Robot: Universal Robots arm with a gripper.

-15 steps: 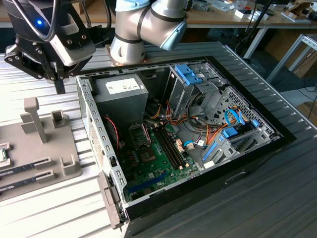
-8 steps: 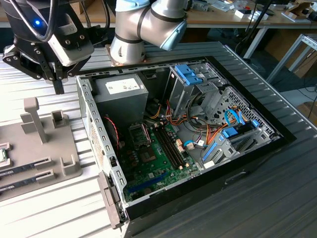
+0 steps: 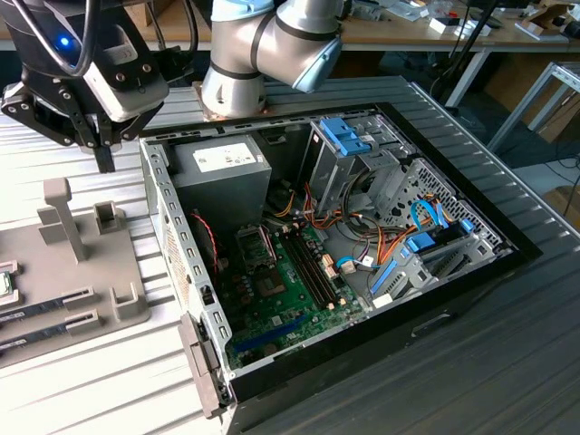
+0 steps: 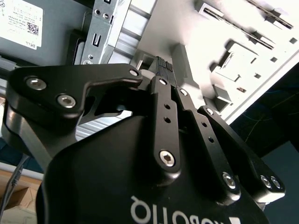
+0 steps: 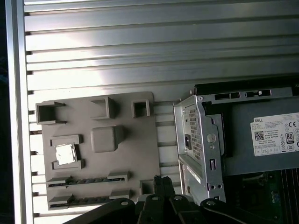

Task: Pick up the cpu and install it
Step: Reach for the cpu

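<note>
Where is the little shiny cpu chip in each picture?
Exterior view: the cpu sits at the exterior view's far left edge, on the grey holder.
First wrist view: the cpu lies in a square pocket of the grey holder.
Second wrist view: the grey holder looks bright white, and I cannot pick the chip out.
Shared landmark: the grey holder.

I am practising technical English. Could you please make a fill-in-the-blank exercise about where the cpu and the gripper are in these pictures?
1. The cpu rests in a pocket of the grey tray, ____ the computer case.
2. The gripper hangs near the tray's edge and holds ____.
3. In the exterior view, the tray lies to the ____ of the case.

Missing words: outside; nothing; left.
</note>
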